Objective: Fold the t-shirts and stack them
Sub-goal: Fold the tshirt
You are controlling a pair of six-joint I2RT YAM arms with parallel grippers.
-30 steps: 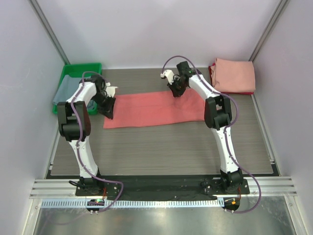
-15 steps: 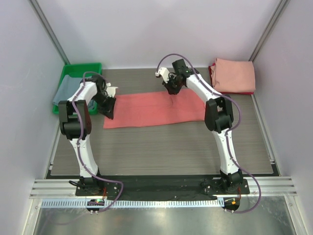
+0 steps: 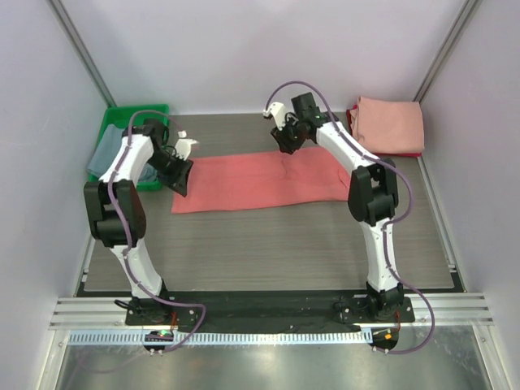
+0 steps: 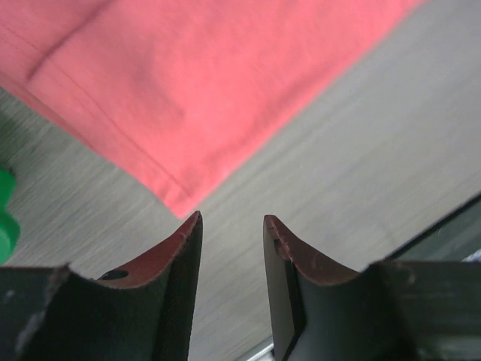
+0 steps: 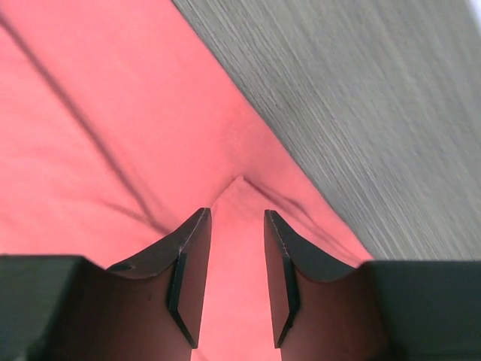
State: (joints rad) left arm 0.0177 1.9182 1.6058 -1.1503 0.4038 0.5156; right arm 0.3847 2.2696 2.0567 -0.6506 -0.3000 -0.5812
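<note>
Soft, limp, light red t-shirt [image 3: 260, 180], likely to sag; best pinched at hem corners. Jaws apart, nothing held: left pincer [image 4: 231, 219], right pincer [image 5: 237, 214].

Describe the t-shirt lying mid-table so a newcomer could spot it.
Start at the wood-grain table; across its middle lies the coral-red t-shirt, a long flat strip. Unlike the pale pink shirt in the back right corner and the grey-blue one in the green tray, it alone lies stretched out.
</note>
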